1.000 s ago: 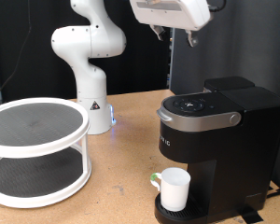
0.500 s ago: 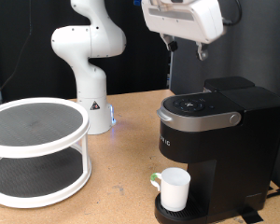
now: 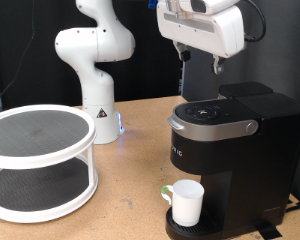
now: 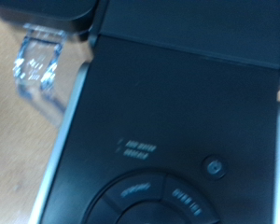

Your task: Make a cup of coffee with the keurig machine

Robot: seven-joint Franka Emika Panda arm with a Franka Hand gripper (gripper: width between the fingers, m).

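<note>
The black keurig machine (image 3: 230, 160) stands at the exterior view's right with its silver-grey lid handle (image 3: 215, 127) down. The white cup (image 3: 187, 203) stands on the drip tray under the spout. My gripper (image 3: 200, 62) hangs above the machine's top, open and empty, with its fingers (image 3: 218, 66) pointing down and apart from the lid. In the wrist view the machine's glossy top and button panel (image 4: 168, 191) fill the picture, and the machine's clear water tank shows beside them.
A white two-tier round shelf (image 3: 40, 160) stands at the exterior view's left on the wooden table (image 3: 130, 170). The white robot arm base (image 3: 98, 90) stands behind it, near the middle.
My gripper has moved towards the exterior view's right, now over the machine's top. The cup and machine have not moved.
</note>
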